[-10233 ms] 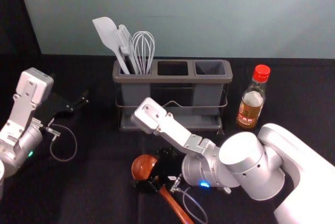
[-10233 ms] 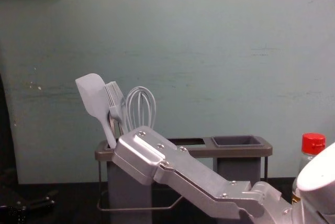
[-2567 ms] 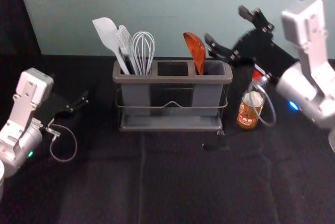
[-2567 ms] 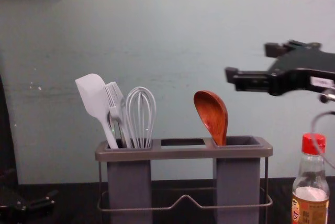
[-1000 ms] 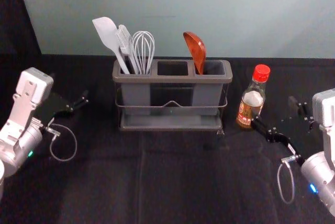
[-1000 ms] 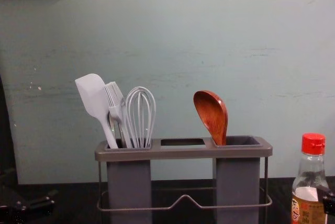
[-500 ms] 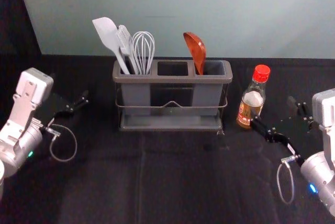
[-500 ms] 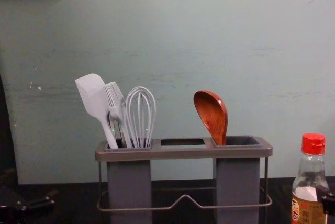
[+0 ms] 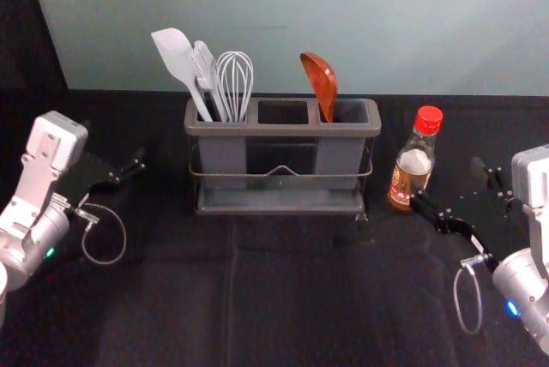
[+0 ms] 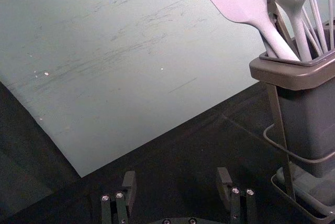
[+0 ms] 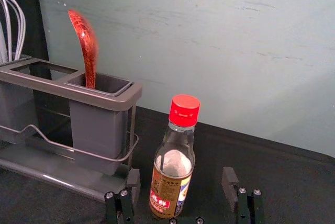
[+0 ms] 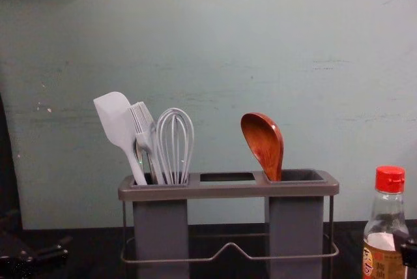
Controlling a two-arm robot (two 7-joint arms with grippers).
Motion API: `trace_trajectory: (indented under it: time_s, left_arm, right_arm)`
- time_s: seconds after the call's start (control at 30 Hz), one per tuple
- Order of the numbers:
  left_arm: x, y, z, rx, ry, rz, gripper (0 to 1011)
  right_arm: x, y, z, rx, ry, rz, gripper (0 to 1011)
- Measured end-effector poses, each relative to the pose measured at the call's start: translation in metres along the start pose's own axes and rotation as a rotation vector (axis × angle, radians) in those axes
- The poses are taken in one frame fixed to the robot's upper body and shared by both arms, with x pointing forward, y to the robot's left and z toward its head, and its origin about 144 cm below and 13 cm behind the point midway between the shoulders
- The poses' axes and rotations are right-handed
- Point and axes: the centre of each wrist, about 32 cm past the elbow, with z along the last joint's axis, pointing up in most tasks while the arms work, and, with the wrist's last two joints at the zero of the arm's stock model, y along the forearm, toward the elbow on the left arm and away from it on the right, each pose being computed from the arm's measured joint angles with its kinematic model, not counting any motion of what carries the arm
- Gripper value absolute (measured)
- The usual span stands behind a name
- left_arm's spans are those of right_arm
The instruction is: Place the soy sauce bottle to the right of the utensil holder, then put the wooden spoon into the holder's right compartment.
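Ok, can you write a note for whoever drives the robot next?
Left gripper: open, empty, parked left of the utensil holder.
Right gripper: open, holding nothing, close by the soy sauce bottle.
Bottle: standing right of the holder.
Wooden spoon: in the right compartment.
Done: the spoon's placement.
To do: nothing to place; maybe ease the right arm away without bumping the bottle.

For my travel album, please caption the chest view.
Spoon in the right compartment of the holder, bottle standing to its right.
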Motion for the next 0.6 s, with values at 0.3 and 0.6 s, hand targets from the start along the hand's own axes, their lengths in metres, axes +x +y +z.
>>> trace_trajectory:
  time_s: [0.3,0.6]
  left_arm:
    - [0.0,0.0,0.0,0.0,0.0,0.0,1005]
    - [0.0,0.0,0.0,0.0,0.0,0.0,1005]
  right_arm:
    - [0.0,0.0,0.0001,-0.001,0.0,-0.002,1000]
    - [0.0,0.0,0.0001,-0.001,0.0,-0.002,1000]
